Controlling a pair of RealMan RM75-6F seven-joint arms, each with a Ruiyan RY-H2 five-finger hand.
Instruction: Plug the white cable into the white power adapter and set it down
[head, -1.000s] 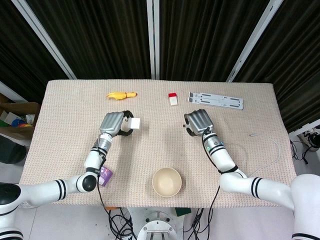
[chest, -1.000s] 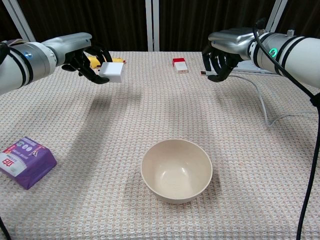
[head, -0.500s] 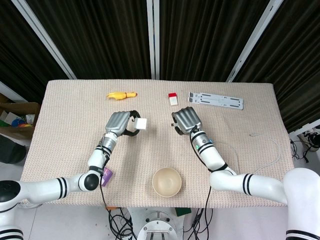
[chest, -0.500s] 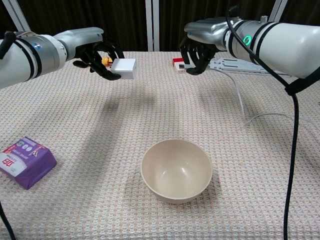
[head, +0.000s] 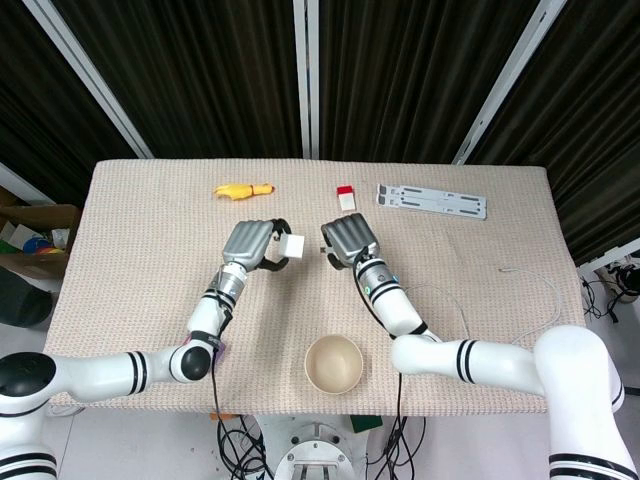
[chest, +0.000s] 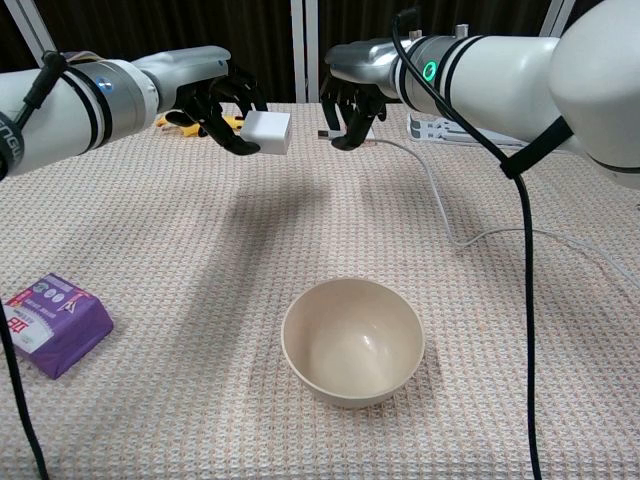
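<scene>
Nearest the robot, a cream bowl (chest: 353, 340) sits upright on the woven table cover (chest: 180, 400), its inside bare. To the left, a purple packet (chest: 52, 322) lies flat near the table's front edge; in the head view only a corner of it shows beside the left forearm.

Above mid-table both hands are raised clear of the surface. The left hand (chest: 222, 98) grips the white power adapter (chest: 267, 131) with its fingers curled around the block's rear, leaving the front face exposed and turned toward the other hand. In the head view the adapter (head: 293, 245) projects from the hand's right side. The right hand (chest: 350, 105) is curled around the plug end of the white cable (chest: 440, 205), whose small metal tip protrudes toward the adapter. Tip and adapter are near one another but apart; a gap shows between them in the chest view. From the hand the cable trails down to the table, runs rightward along the cover and loops off toward the right edge, where its far end (head: 530, 275) lies on the cloth.

Further back, a small red and white box (head: 346, 196) lies behind the hands. At far left lies a yellow object (head: 242, 190), at far right a flat grey bracket (head: 432, 201). Black curtains close the background.
</scene>
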